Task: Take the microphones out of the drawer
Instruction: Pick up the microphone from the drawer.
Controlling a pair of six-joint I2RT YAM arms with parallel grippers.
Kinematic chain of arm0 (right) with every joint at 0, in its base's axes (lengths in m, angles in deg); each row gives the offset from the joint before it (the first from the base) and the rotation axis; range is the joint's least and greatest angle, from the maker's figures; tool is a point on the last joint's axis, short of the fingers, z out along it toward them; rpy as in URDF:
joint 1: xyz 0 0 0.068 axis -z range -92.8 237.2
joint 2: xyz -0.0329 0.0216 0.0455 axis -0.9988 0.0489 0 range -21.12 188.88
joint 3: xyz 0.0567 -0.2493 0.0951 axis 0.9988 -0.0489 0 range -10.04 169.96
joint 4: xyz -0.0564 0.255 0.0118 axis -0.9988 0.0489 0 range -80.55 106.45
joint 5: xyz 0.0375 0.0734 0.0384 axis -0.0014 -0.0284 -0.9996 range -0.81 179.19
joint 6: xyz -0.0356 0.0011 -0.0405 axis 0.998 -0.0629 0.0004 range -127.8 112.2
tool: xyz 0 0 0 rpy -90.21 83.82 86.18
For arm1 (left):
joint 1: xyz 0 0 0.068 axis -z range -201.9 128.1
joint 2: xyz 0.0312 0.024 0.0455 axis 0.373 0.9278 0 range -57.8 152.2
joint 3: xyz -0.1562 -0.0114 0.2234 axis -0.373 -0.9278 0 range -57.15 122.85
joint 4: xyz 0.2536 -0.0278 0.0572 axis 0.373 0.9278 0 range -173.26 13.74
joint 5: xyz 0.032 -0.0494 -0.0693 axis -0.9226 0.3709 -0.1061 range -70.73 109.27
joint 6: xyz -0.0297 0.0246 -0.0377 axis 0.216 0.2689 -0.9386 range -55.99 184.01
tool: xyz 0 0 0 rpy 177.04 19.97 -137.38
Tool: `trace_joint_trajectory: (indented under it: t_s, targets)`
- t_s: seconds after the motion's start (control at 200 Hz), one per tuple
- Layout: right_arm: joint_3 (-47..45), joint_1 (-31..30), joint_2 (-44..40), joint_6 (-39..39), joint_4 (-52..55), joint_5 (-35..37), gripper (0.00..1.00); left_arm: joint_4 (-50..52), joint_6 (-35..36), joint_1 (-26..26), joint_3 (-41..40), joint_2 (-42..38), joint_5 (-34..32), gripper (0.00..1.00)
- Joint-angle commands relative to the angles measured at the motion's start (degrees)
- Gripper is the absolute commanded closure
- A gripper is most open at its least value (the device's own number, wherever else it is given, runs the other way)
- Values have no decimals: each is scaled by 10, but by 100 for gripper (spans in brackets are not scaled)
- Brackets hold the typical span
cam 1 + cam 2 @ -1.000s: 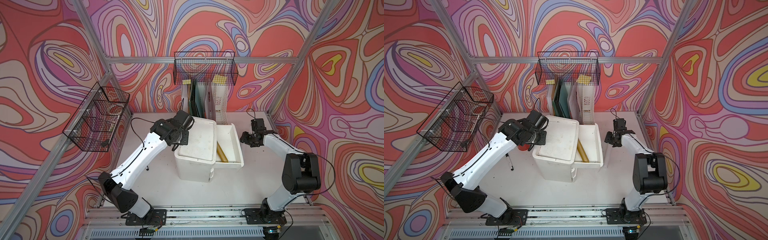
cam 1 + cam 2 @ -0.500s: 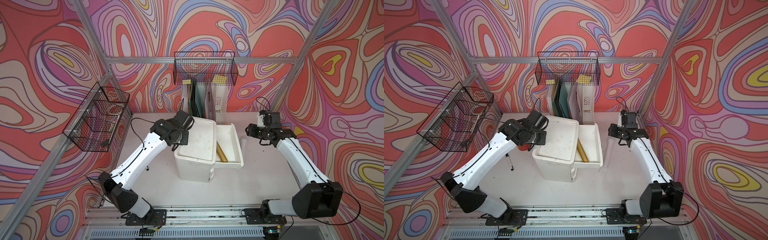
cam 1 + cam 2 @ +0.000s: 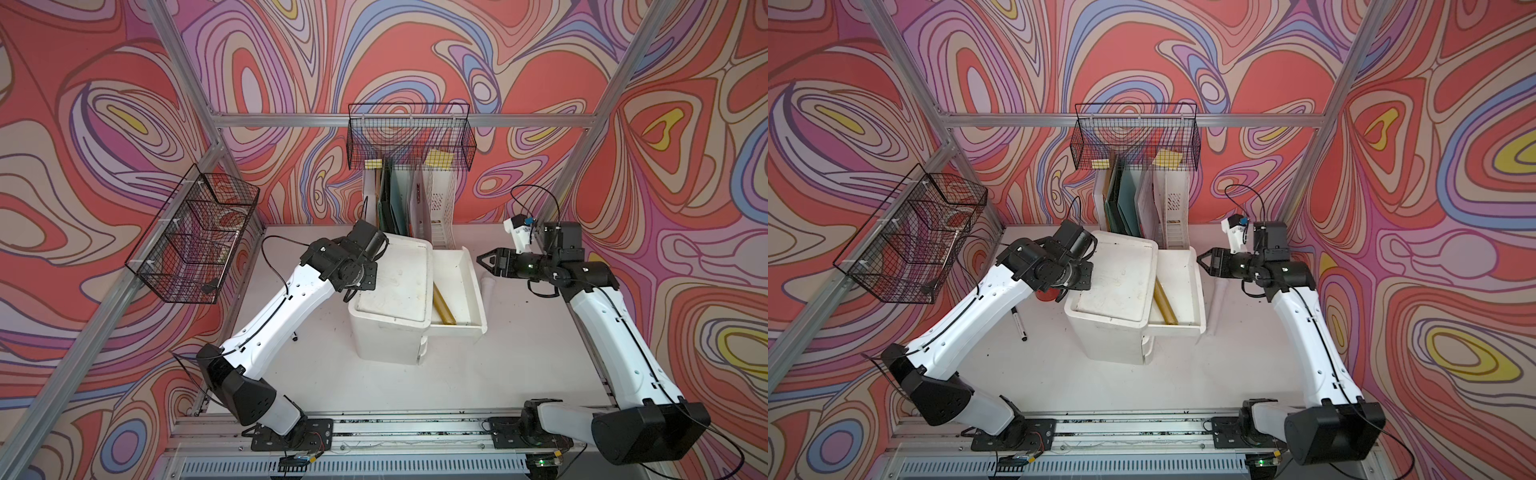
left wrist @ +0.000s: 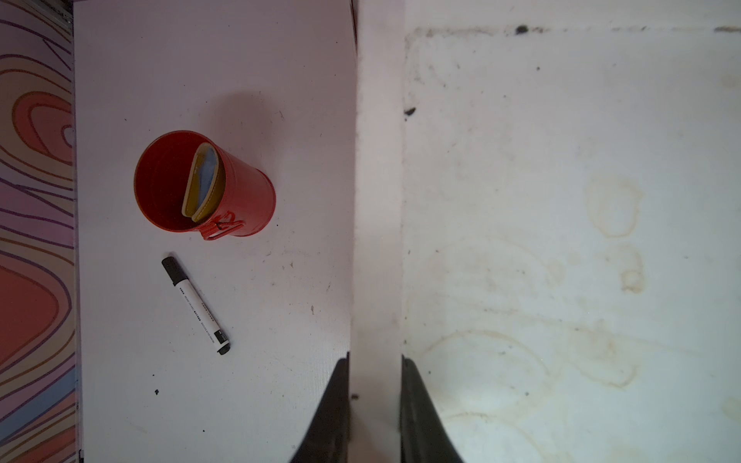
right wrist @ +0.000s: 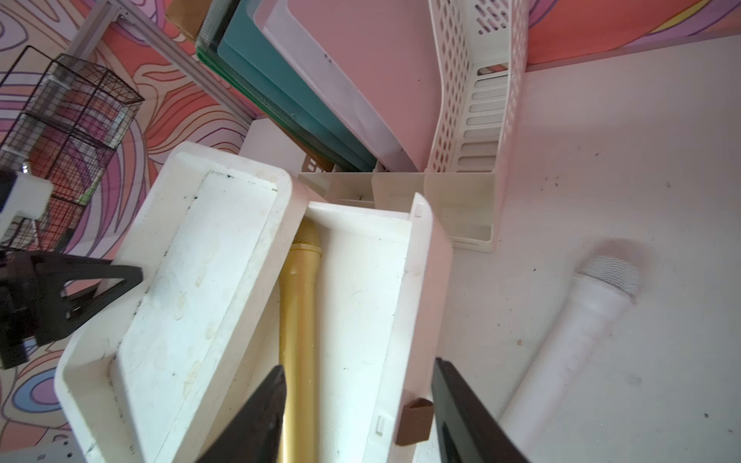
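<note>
– inside the pulled-out drawer [image 3: 457, 331] of the drawer unit [image 3: 390, 345], where is the gold microphone [image 5: 298, 320] found?
– it is seen lying flat on the drawer floor, close along the unit's side, with its mesh head toward the back.
– how are the grippers set?
– the left gripper [image 4: 375, 360] is pinched on the raised rim of the unit's top, so the unit is judged to be steadied. the right gripper [image 5: 359, 364] is held near the drawer's outer wall, jaws spread, with nothing between them.
– how is the pick best made?
– the gold body should be straddled mid-length, with the jaws set across it, then lowered straight and closed gently, since a smooth round barrel is easily rolled.
– and room?
– little is offered on the unit side and more toward the outer wall. the file rack [image 3: 442, 208] stands just behind the drawer, and a white microphone [image 5: 573, 340] lies on the table [image 3: 519, 353] just beside it, so a straight lift is favoured before the open front is used.
</note>
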Motion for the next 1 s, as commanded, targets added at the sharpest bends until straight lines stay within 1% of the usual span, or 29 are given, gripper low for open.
trace_joint_trajectory:
  t_s: [0.0, 0.175, 0.371, 0.621, 0.806, 0.996]
  targets:
    - [6, -21, -15, 20, 33, -49, 42, 56, 17, -11, -12, -2, -92, 100]
    - [-7, -66, -15, 18, 35, -27, 42, 58, 14, -11, -12, -2, -89, 100]
    - [-11, -121, -1, 14, 30, 15, 42, 60, 10, -11, -11, -1, -86, 100]
    - [-19, -168, 23, 9, 21, 50, 43, 60, 8, -11, -10, -1, -84, 100]
    - [-27, -190, 39, 10, 21, 73, 43, 61, 7, -11, -10, -2, -84, 100]
    - [-28, -219, 60, 16, 31, 116, 43, 60, 7, -11, -8, -2, -82, 100]
